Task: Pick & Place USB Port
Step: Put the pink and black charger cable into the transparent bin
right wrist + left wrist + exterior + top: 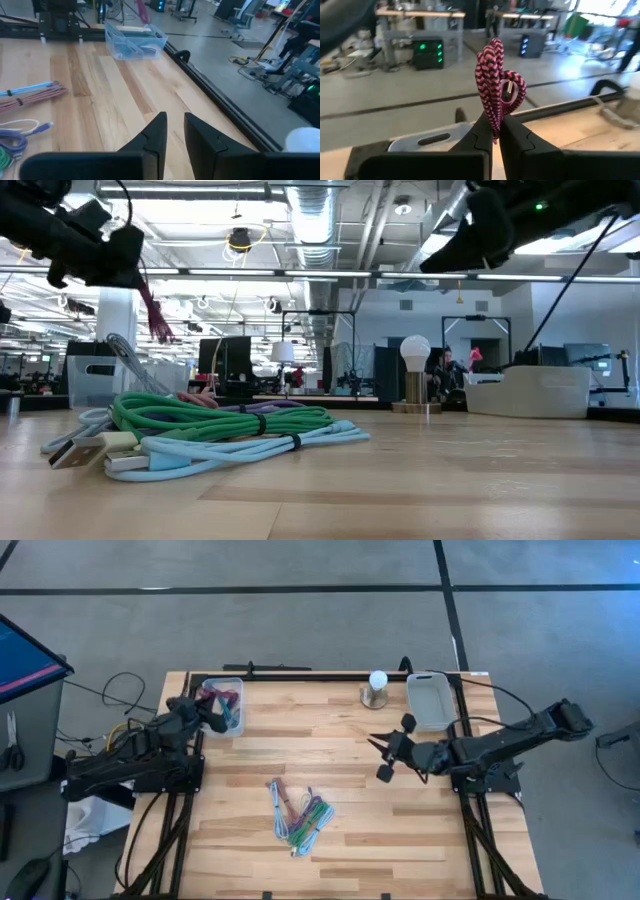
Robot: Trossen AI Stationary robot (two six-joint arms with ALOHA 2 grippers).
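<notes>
The left gripper (496, 131) is holding a pink and black braided USB cable (496, 82) with closed fingers, above the clear plastic bin (224, 706) at the far left of the wooden table (340, 810). The right gripper (172, 130) is hovering over the table on the right side, fingers slightly apart and holding nothing. A pile of coloured cables (297, 812) is lying near the middle.

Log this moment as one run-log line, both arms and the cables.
left gripper: shut on pink braided cable, above clear bin | right gripper: empty, above table | cable pile: on table
</notes>
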